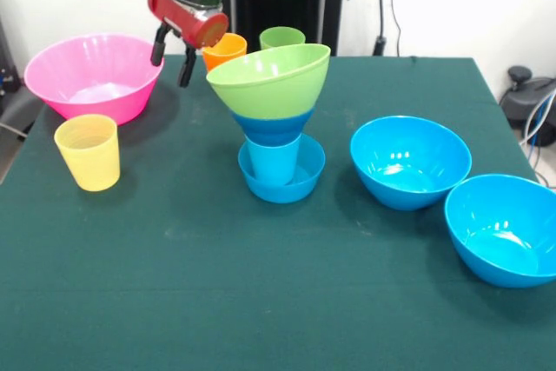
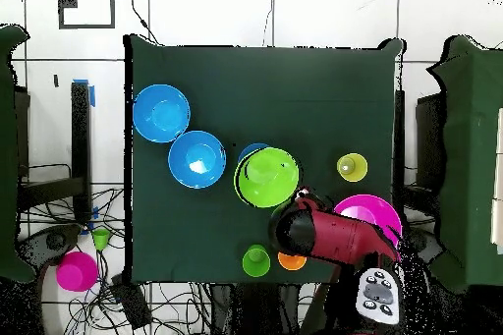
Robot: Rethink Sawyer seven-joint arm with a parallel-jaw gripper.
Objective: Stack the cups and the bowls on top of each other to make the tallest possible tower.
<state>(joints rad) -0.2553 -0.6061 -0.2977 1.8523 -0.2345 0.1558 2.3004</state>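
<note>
Tower (image 1: pixel 274 119) mid-frame on green tabletop (image 1: pixel 261 301) — lime bowl (image 1: pixel 269 80) tilted atop blue bowl, lt-blue cup, small blue bowl at base, claw (image 1: pixel 172 56) upper left — open, empty.

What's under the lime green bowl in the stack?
The lime green bowl, tilted, sits on a blue bowl. Below that, a light blue cup stands in a small blue bowl on the table. How deep the pieces nest is hidden.

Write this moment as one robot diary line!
gripper: open, empty, raised between pink bowl and orange cup | tower: lime green bowl on top, tilted
</note>
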